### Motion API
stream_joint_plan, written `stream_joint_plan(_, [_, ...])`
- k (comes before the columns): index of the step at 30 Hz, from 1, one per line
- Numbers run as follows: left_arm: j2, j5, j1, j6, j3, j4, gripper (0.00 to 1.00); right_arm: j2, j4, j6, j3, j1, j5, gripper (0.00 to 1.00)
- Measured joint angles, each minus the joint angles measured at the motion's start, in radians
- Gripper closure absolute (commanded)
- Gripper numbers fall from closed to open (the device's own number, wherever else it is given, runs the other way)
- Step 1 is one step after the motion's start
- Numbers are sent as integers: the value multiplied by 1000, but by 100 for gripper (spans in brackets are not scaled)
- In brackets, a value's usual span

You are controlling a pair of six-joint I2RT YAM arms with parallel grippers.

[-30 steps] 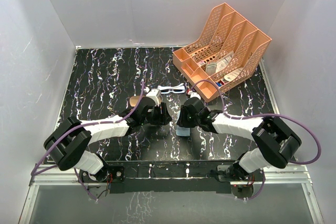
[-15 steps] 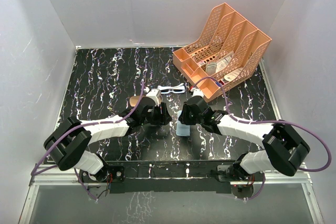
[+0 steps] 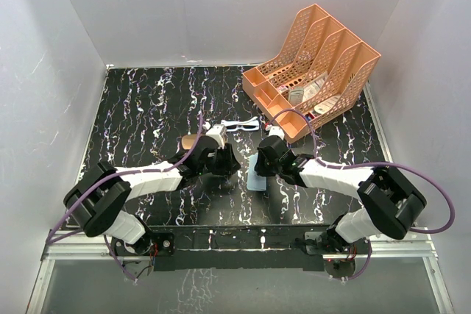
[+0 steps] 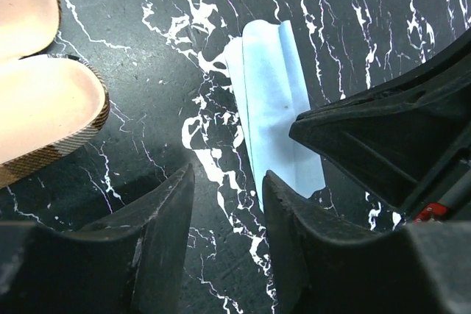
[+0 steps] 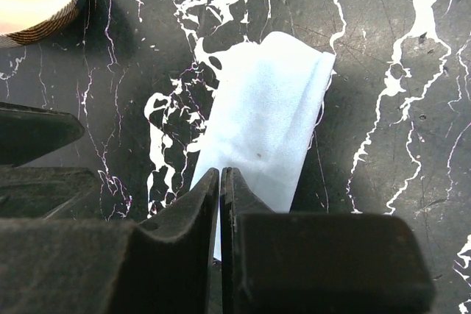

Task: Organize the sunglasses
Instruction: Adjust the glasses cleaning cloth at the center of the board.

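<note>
Right gripper (image 5: 221,178): jaws have closed since a second ago and now are empty above the light blue cloth (image 5: 268,115). Left gripper (image 4: 227,185): jaws apart, empty. Sunglasses (image 3: 241,124): on the table (image 3: 147,108) beyond both grippers, seen in the top view only.

Right hand (image 5: 221,173) now shut and empty over cloth (image 5: 268,115)

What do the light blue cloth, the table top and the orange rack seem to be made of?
The cloth: likely thin soft fabric, matte; it folds and creases.
The table top: looks like black marble with white veins, faintly glossy; could be a printed sheet.
The rack: moulded plastic, peach-orange; its walls are a grid of holes.
</note>
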Motion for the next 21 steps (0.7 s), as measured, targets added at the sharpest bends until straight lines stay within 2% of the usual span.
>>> stream_joint_plan(4, [47,25,0,-1,1,24,84,1,2,0,0,0,-7,96])
stream_joint_plan(6, [70,38,-1,-2,2,25,91,1,2,0,0,0,-13,95])
stream_joint_plan(15, [96,71,-23,-3,7,37,88,1,4,1,-5,0,-40,95])
stream_joint_plan(21, [96,49,-84,-3,13,36,88,1,21,1,-17,0,-48,95])
